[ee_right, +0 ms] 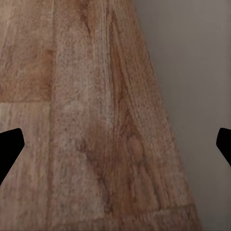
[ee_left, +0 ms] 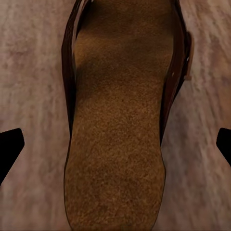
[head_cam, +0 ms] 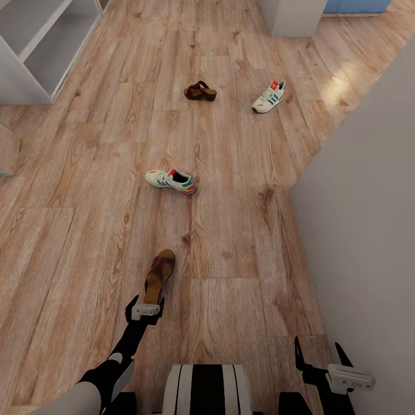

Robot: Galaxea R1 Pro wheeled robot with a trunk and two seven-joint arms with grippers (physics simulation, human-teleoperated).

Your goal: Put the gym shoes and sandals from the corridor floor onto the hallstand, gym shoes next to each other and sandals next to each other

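Near sandal [head_cam: 159, 275] lies on the floor [head_cam: 242, 242] just ahead of the left gripper [head_cam: 144, 311]. Long axis runs roughly away from the robot, leaning slightly right; strap end far, heel end near. Left wrist view: tan footbed [ee_left: 118, 134] runs lengthwise between the two dark fingertips [ee_left: 9, 147], which stand wide at either side, clear of the sandal. Left jaws wide, holding nothing. Whether they touch the floor, cannot tell.

Near shoe [head_cam: 170, 180] sits further up the floor, mid corridor. Long axis crosswise, white toe left, red-orange heel right.

Far sandal [head_cam: 200, 91] sits beyond it, lying crosswise; which end is the toe, too small to tell. Far shoe [head_cam: 269, 96] lies right of that sandal, well apart, long axis diagonal, red heel patch far-right, toe near-left.

Rack [head_cam: 43, 43], light grey with open compartments, stands at far left, well apart from all four.

Right gripper [head_cam: 320, 351] hangs low at the right, beside the grey wall [head_cam: 369, 202]. Right wrist view: planks and wall base, fingertips [ee_right: 9, 149] far apart. Right jaws wide, empty.
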